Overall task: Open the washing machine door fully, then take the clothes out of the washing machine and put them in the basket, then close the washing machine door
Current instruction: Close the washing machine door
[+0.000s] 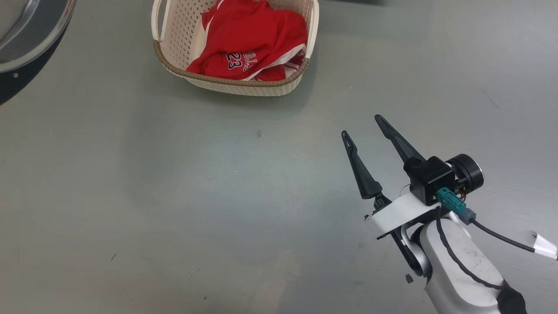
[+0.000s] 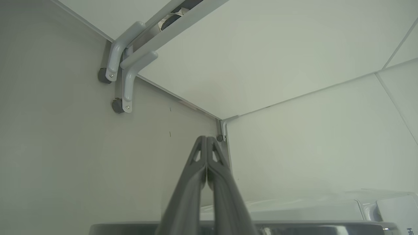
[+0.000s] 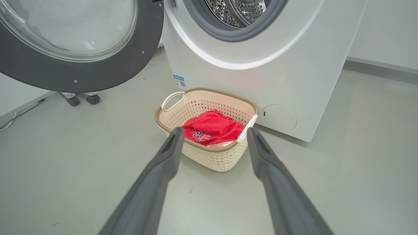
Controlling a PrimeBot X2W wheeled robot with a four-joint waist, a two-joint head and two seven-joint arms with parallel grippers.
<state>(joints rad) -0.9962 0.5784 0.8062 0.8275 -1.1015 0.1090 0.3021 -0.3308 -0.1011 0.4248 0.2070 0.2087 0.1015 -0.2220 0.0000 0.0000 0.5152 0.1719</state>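
Notably, right wrist view reveals the washing machine.

Cream perforated plastic basket, red cloth clothes, shiny studded steel drum, matt grey floor.

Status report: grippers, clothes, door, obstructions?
Left gripper jaws shut, empty; right gripper jaws open, empty. Clothes in basket. Washing machine door open. No obstruction seen.
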